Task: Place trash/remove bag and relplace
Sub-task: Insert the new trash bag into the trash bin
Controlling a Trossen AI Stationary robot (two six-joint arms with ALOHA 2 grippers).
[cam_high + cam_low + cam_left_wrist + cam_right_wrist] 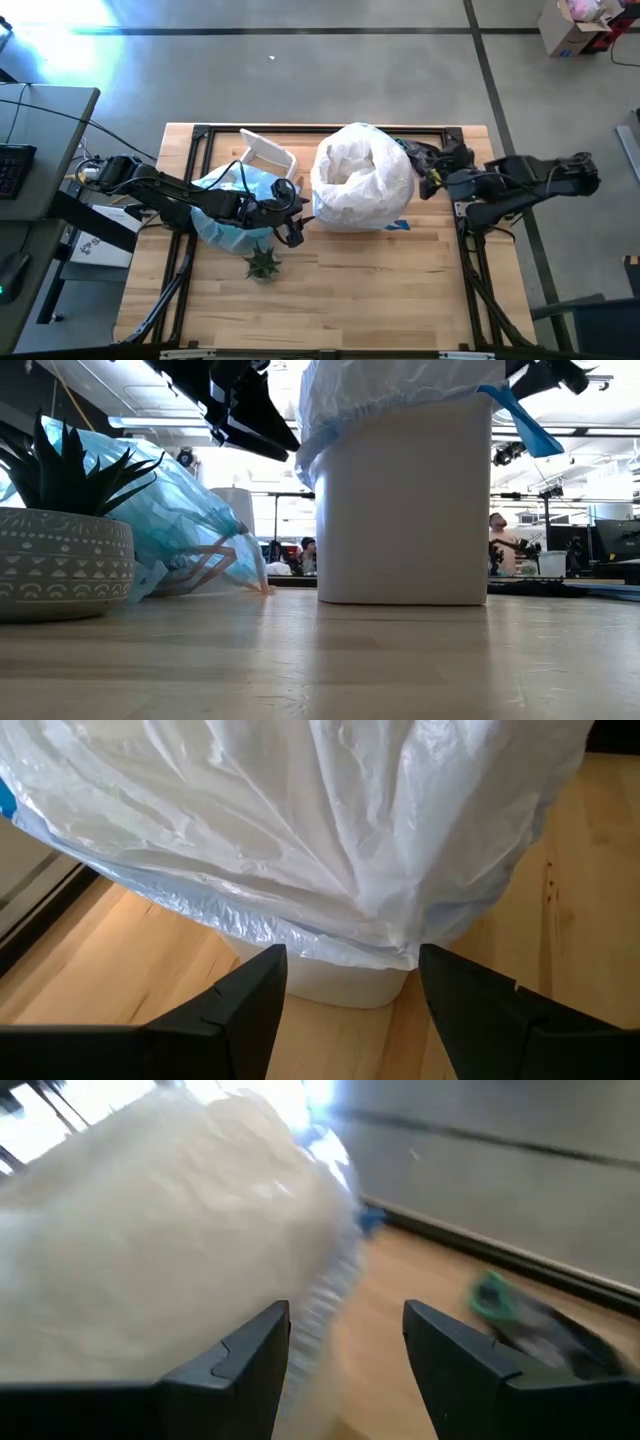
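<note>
The white bin (362, 200) stands near the middle of the wooden table (400, 290), and a thin translucent liner bag (362, 172) is draped over its rim, puffed up and crinkled, with a blue strip (522, 422) hanging off one side. The left gripper (296, 215) hovers just beside the bin on its left, fingers (240, 1005) spread apart with nothing between them, pointing at the folded-over bag edge. The right gripper (425, 172) moves just off the bin's right side near the rim; from its wrist view its 2 fingers (250, 1360) stand apart with a fold of the plastic running into the gap, but I cannot tell whether it actually grips that plastic. A second, light-blue bag (228, 205) lies slumped on the table under the left arm, thin and crumpled. Just in front of it stands the small spiky potted plant (263, 263). A white lid-like frame (268, 152) lies at the table's far edge behind the blue bag. People show far off in the room beyond the table.
</note>
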